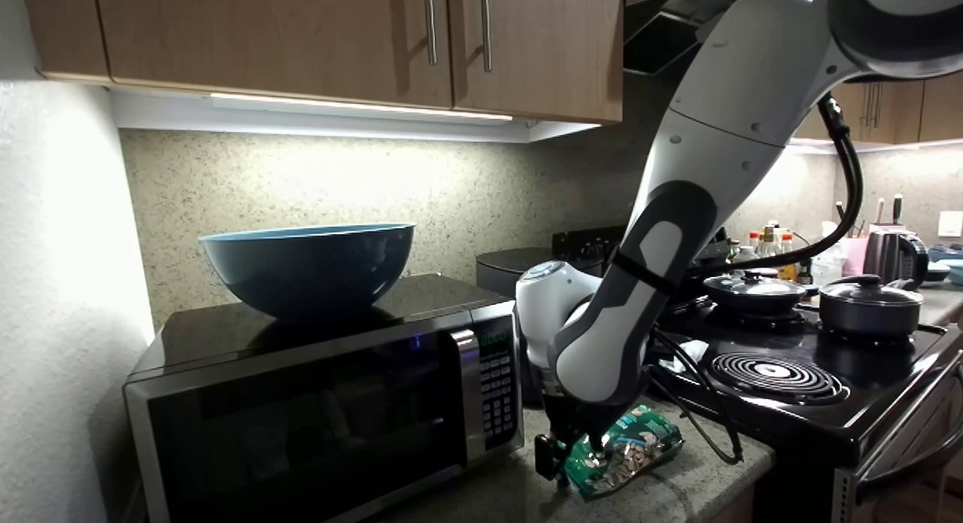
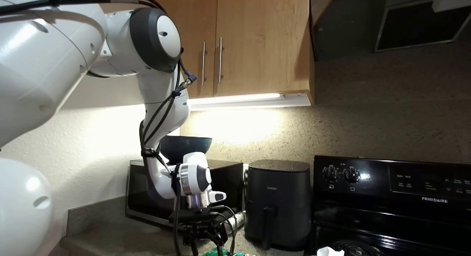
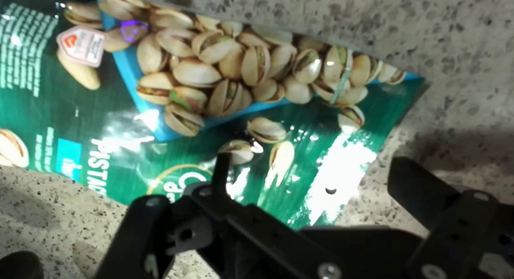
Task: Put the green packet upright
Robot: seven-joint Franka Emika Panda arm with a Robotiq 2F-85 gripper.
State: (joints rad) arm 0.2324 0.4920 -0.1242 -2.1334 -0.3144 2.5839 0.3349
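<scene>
Standing wide apart, the 2 fingers (image 3: 415,184) of the gripper (image 3: 311,166) hold nothing: in the wrist view 1 hangs over the printed face of the green packet (image 3: 192,74), the other over the countertop (image 3: 445,42) past its end. Whether a fingertip touches the film, I cannot tell. From that gap the packet stretches toward 10 o'clock, lying flat, so standing it up looks still to be done. The end between the fingers is probably its top, as the letters' tops face that way and a dark mark (image 3: 330,190), perhaps a hang hole, sits there. To do the step well, pinch that margin square to the edge, low enough to catch film rather than skid on the gloss; then lift slowly, swing the base under, let the contents settle, press lightly so the bottom spreads, and release without tugging. Counting outward from the gripper in an exterior view: 1 packet at 3 o'clock, 1 microwave (image 1: 301,433) at 9, 1 blue bowl (image 1: 308,275) on it at 10, 1 bare coil burner (image 1: 779,376), 1 lidded pan (image 1: 752,293), 1 lidded pot (image 1: 869,311) and 1 kettle (image 1: 888,256) toward 2, and 2 handles (image 1: 486,26) on the overhead cabinet (image 1: 286,41) between 11 and 12. In an exterior view 1 air fryer (image 2: 278,204) stands at the gripper's 2 o'clock. Bottles (image 1: 787,258) sit beyond the pan, too jumbled to count.
</scene>
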